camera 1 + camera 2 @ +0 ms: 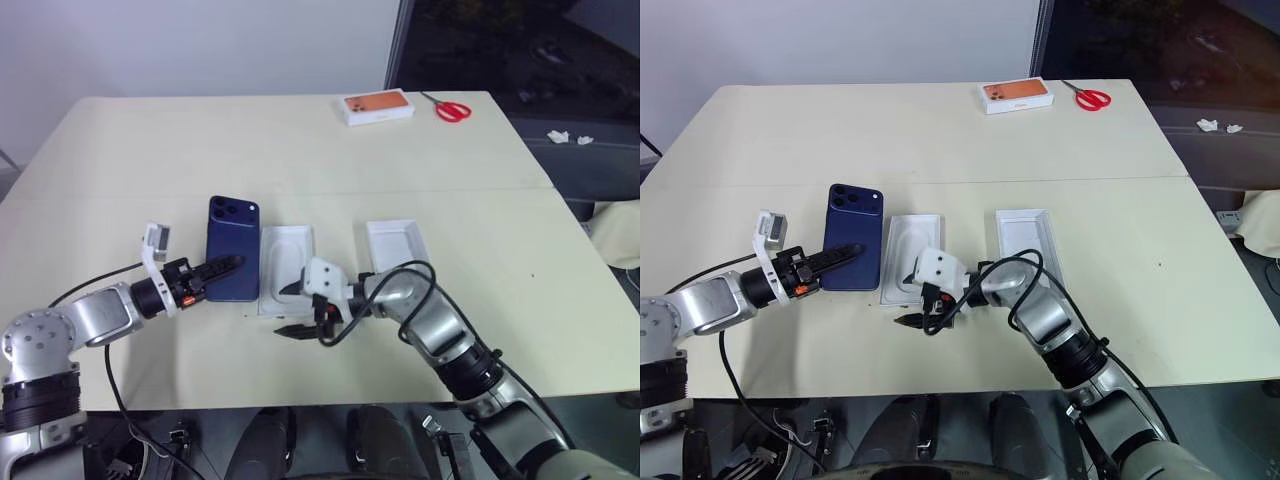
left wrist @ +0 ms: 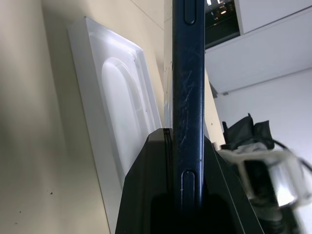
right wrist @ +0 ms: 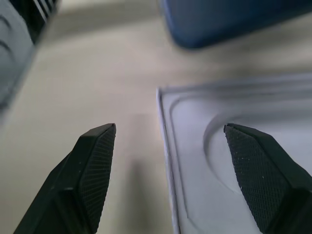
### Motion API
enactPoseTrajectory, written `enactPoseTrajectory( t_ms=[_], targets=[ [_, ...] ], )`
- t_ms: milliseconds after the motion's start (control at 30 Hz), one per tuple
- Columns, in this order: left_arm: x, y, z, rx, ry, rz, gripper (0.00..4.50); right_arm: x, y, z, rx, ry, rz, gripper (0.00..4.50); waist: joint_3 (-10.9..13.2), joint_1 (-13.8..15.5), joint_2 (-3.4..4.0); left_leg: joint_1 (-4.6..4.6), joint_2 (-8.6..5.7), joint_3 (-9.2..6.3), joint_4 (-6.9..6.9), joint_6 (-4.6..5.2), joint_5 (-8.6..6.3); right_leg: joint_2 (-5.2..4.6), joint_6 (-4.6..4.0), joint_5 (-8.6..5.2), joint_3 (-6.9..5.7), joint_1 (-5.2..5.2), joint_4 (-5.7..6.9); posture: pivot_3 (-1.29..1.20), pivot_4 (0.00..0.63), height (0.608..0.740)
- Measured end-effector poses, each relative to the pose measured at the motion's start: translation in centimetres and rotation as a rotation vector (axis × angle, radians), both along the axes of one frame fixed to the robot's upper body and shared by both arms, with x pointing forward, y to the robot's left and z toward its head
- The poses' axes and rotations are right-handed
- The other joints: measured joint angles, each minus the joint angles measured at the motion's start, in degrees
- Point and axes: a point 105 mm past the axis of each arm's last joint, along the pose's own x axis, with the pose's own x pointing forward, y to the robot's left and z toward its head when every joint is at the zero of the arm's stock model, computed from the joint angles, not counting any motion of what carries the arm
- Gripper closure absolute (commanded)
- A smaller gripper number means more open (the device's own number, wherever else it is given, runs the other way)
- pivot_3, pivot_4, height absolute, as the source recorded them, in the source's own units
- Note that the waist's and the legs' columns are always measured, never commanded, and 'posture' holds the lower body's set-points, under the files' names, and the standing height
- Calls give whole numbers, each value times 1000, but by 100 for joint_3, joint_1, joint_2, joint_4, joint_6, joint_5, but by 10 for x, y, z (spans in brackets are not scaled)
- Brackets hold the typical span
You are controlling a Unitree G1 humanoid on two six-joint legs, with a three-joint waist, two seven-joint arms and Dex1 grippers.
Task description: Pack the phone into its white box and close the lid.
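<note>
On the cream table lie three box parts and one phone. The phone is a slim dark-blue slab with a glossy back and a camera cluster at its far corner; the left gripper is clamped on its long left side, black fingers pinching front and back, and the wrist view shows its scuffed blue edge standing between them. Just beside the phone's right edge lies one white insert, moulded with an oval recess and a raised rim. Well to its right sits one shallow white rectangular shell, plain inside; whether it is the box or the lid I cannot tell. At the far edge rests one white box with an orange top, and near it one pair of red-handled scissors. The right gripper hovers at the insert's near corner, its two ribbed, pointed fingers spread wide apart and holding nothing, one over bare table, one over the recess.
</note>
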Motion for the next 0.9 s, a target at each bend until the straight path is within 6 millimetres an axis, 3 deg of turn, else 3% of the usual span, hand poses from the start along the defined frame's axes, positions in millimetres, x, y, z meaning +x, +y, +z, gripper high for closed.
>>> enactPoseTrajectory(
  t_ms=[100, 167, 233, 367, 400, 533, 667, 800, 900],
  targets=[
    [0, 2, 1, 6, -2, 1, 4500, 10, -3, 17, 36, -11, -32, 807, 0, -3, 0, 0, 0, 0, -4, 0, 0, 0, 0, 0, 0, -5, 0, 0, 150, 740],
    [0, 4, 3, 16, -6, 5, 4500, 16, -4, 22, 38, -34, -55, 1307, 0, 1, 0, 0, 0, 0, -4, 0, 0, 0, 0, 0, 0, -9, 0, 0, 150, 740],
    [1, 6, 5, 14, -15, 9, 4500, 27, -6, 16, 9, -47, -102, 2108, 0, 2, 0, 0, 0, 0, -4, 0, 0, 0, -1, 0, 0, -12, -1, 0, 150, 740],
    [2, 8, 5, 13, -15, 15, 4500, 30, -2, -1, -67, -100, -109, 4189, 1, 1, 1, -2, 0, 2, -4, -1, 1, 0, 0, 0, 1, -13, -1, 0, 150, 740],
    [2, 9, 5, 10, -13, 17, 4500, 31, -1, -5, -81, -115, -113, 4479, 1, 0, 1, -2, -1, 2, -4, -1, 1, 0, 0, 0, 1, -12, -1, 0, 150, 740],
    [2, 9, 5, 8, -13, 18, 4500, 33, 2, -20, -169, -207, -96, 4479, 1, -1, 1, -2, -1, 1, -4, -3, 2, 0, 0, 0, 0, -13, -1, 0, 150, 740],
    [2, 8, 4, 5, -12, 17, 4500, 33, 7, -21, -211, -299, -56, 4479, 1, -1, 1, -2, -1, 1, -4, -26, 15, 1, 0, 0, 0, -11, -1, 0, 150, 740],
    [1, 5, 2, -3, -5, 12, 4500, 35, 6, -19, -205, -282, -75, 4479, 1, 2, 1, -2, -1, 2, -3, -26, 15, 0, 0, 0, 0, -9, -1, 0, 150, 740],
    [1, 0, -1, -10, -1, 3, 4500, 45, -1, -6, -140, -205, -150, 4479, 1, 12, 1, -2, -1, 1, -3, -24, 14, 0, 0, 0, 0, -4, 0, 0, 150, 740]
  ],
)
